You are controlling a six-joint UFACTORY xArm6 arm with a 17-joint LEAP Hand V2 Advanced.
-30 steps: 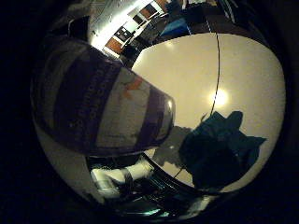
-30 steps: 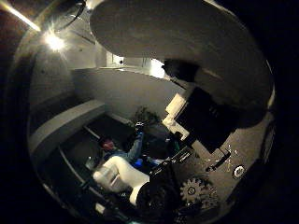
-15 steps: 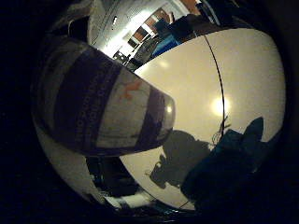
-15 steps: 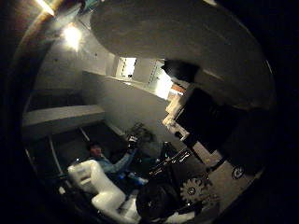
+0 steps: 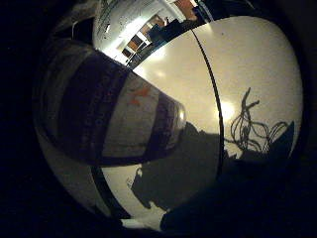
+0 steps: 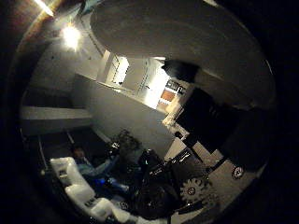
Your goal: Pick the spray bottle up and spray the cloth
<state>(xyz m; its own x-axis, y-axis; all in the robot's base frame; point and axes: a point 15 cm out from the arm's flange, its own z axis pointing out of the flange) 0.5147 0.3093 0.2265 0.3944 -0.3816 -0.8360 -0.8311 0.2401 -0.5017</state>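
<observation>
Filling much of the little-finger-side palm view, the spray bottle (image 5: 106,121) sits close against the palm, its banded label and rounded body keeping almost the same place in that view as half a second and a second ago, while everything behind it has slid. The pale surface (image 5: 247,64) and the dark seam (image 5: 210,94) running across it have shifted, and the dark blue cloth (image 5: 277,148), which lay well within view a second ago, now shows only at the picture's rim beside a dark tangle lying on the surface. Because the bottle holds steady against the camera while the background moves, the bottle is judged to be carried with the hand (image 6: 187,186) rather than resting on the surface; its shadow falls on the surface beneath it. In the thumb-side palm view the hand's black body and a geared part show, with a white finger segment (image 6: 77,184) reaching in, and the room behind has also swung. Whether the fingers curl round the bottle cannot be told from either view. As a judgement, the pick-up looks done, and the swing has drawn the cloth toward the edge, so aiming the nozzle at it remains ahead; the nozzle itself is not visible.
</observation>
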